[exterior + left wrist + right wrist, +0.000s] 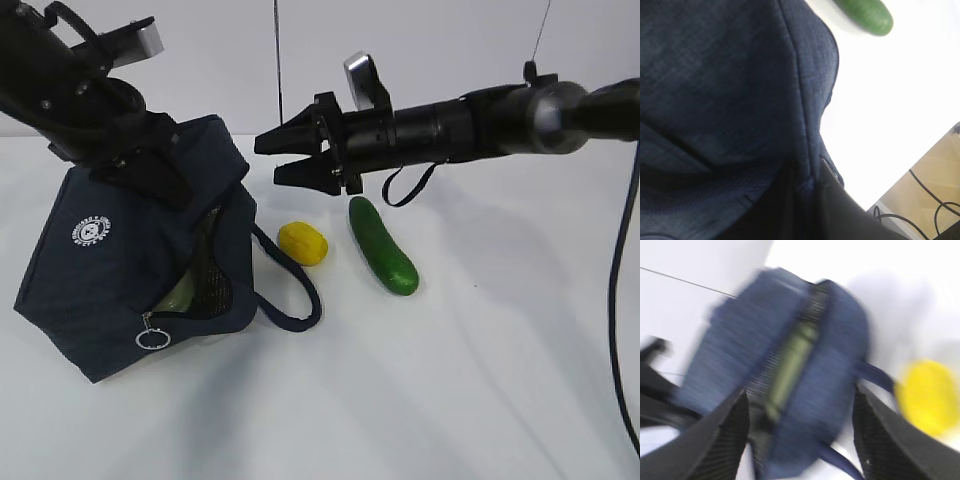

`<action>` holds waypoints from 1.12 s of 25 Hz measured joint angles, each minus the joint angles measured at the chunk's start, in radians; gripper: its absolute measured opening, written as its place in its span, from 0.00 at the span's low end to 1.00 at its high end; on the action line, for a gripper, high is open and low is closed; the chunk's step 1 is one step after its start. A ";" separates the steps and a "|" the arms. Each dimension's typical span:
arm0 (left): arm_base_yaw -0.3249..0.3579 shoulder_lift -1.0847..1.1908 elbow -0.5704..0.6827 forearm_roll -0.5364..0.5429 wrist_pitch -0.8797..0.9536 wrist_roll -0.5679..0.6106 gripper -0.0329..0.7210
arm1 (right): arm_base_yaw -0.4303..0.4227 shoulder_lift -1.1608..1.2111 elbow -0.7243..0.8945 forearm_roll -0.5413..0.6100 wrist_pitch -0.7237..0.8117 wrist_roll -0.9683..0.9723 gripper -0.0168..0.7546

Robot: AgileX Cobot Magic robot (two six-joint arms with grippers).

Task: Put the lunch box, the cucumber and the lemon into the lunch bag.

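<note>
The navy lunch bag point(110, 270) stands tilted on the white table, its zipper mouth open toward the right. The pale green lid of the lunch box point(180, 293) shows inside the mouth, and again in the right wrist view point(790, 360). My left gripper point(165, 178) is shut on the bag's top fabric point(715, 75). My right gripper point(268, 160) hangs open and empty in the air right of the bag, above the lemon point(303, 243). The cucumber point(382, 245) lies on the table right of the lemon. In the blurred right wrist view the bag point(835, 390) sits between the open fingers point(725, 440).
One bag handle point(295, 300) loops out on the table below the lemon. A metal ring pull point(152, 338) hangs at the bag's lower corner. A black cable loop point(410, 185) dangles under the right arm. The table's edge and floor cables point(920, 200) show in the left wrist view.
</note>
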 joint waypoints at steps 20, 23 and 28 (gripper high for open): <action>0.000 0.000 0.000 0.000 0.005 0.000 0.06 | -0.093 -0.172 -0.133 -1.123 0.007 0.432 0.65; 0.000 0.000 0.000 0.000 0.005 0.000 0.06 | -0.072 -0.159 -0.133 -1.161 0.007 0.449 0.65; 0.000 0.000 0.000 0.000 0.005 0.000 0.06 | -0.009 -0.102 -0.134 -1.197 -0.016 0.470 0.65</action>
